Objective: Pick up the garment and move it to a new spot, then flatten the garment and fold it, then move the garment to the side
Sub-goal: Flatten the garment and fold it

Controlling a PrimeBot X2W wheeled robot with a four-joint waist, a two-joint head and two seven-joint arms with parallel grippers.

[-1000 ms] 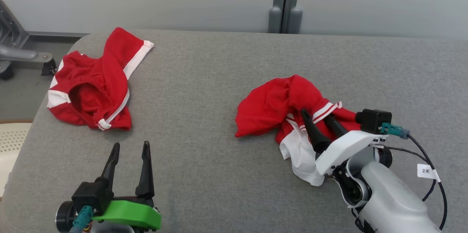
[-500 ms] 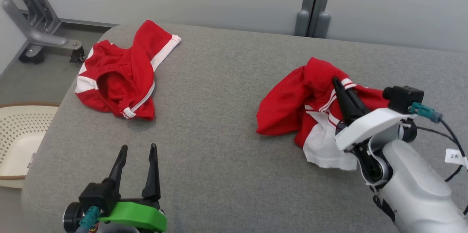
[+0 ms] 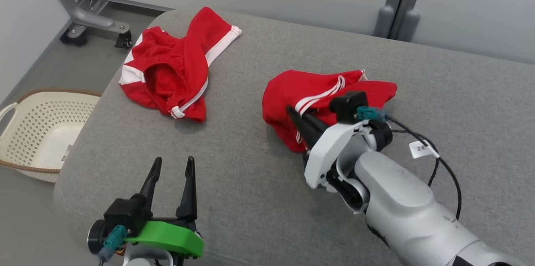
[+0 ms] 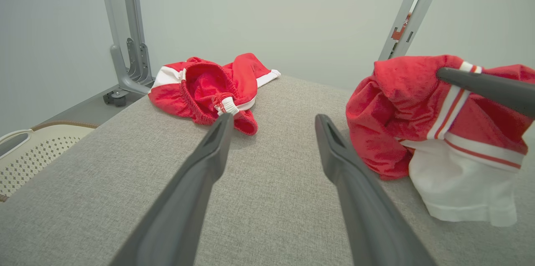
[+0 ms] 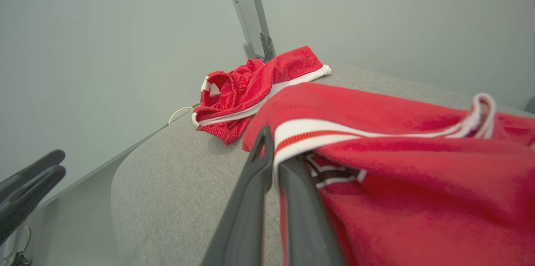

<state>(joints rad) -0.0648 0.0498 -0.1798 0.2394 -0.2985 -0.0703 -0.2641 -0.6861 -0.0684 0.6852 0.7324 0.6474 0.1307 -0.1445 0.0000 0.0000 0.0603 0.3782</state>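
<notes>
On the bench (image 3: 250,199), the red striped garment (image 3: 309,86), at three o'clock of the red shorts (image 3: 175,69), is pinched by the right claw (image 3: 292,113); the left claw (image 3: 174,159) is spread. A clear lift, not dragging, is advised.

The table (image 3: 250,199) is big and wide. It is covered in soft grey cloth, and its corners are round. Two pieces of clothing lie on it, well apart.

Near the far left corner lies a pair of red shorts (image 3: 175,69). They have white stripes down the sides and a stretchy waist that gapes open. They are all crumpled, and one leg points to the back edge.

Near the middle of the table sits a red and white garment (image 3: 292,90). It is bunched up in a heap, with thin white stripes on top. In the left wrist view a white part hangs low at its bottom, down by the grey cloth.
</notes>
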